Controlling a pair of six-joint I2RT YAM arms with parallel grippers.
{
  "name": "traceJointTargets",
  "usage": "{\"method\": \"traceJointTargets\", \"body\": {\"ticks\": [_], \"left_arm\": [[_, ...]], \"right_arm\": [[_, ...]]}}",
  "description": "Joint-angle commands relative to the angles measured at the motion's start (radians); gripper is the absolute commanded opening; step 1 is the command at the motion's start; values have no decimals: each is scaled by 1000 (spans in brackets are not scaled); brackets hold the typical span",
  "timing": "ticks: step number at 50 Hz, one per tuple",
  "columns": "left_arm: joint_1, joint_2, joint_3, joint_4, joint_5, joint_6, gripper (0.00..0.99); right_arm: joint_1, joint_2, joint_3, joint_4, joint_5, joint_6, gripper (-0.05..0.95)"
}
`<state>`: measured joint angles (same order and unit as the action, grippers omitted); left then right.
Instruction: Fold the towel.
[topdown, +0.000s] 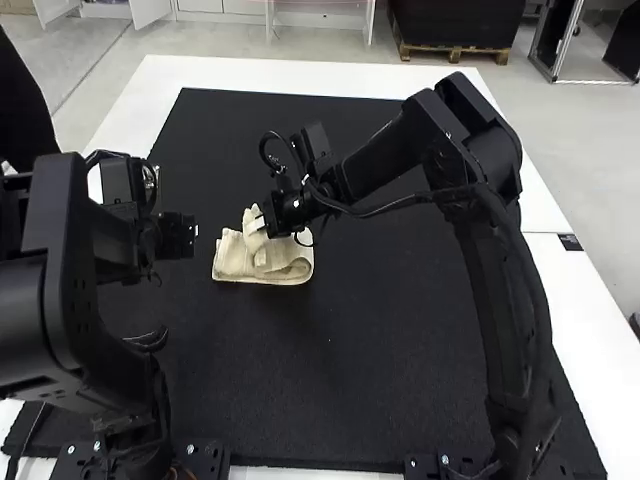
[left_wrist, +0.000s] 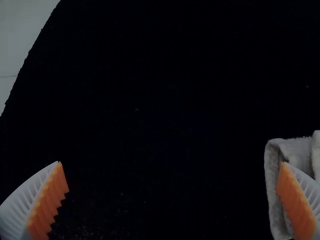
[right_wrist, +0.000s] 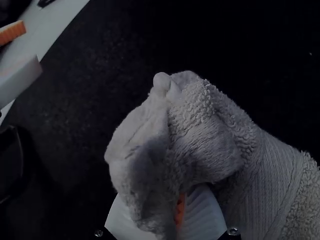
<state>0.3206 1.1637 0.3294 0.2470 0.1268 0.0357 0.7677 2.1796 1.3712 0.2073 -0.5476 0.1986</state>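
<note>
From where I sit, the towel (topdown: 232, 262) is on the black mat (topdown: 330, 370) that covers much of the white bench (topdown: 590, 330), a bit left of the middle in the high view. It lies as a small cream bundle, folded over in layers, with a bunched part standing up near its middle. I have my right gripper (topdown: 264, 224) clamped on that bunched part, reaching in from the right side. In the right wrist view I can see the cloth gathered between the white fingers (right_wrist: 202, 216), a bit of orange pad showing beside it, and a flatter stretch with a ribbed band running off to one side. My left gripper (topdown: 182, 237) hangs just to the left of the towel; the left wrist view gives me its fingers wide apart, orange pads (left_wrist: 49, 205) facing each other over dark mat, one finger overlapping my sight of the towel's edge. It isn't touching the towel.
</note>
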Motion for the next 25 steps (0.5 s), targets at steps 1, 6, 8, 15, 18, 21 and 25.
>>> {"method": "traceJointTargets", "body": {"ticks": [1,6,8,15,18,21,25], "left_arm": [[8,-15,-3,15,-7,-10,974],[8,-15,-3,21,-7,-11,974],[6,-15,-3,21,-7,-11,974],[8,-15,-3,25,-7,-8,974],[8,-15,-3,26,-7,-8,974],[6,-15,-1,29,-7,-7,974],[8,-15,-1,32,-7,-8,974]], "right_arm": [[15,0,29,9,-35,21,133],[15,-1,29,9,-60,38,392],[15,0,29,9,-72,48,475],[13,-1,29,10,-91,51,684],[10,-6,29,10,-92,51,684],[5,-11,29,12,-92,55,679],[-4,-23,26,14,-94,53,552]]}}
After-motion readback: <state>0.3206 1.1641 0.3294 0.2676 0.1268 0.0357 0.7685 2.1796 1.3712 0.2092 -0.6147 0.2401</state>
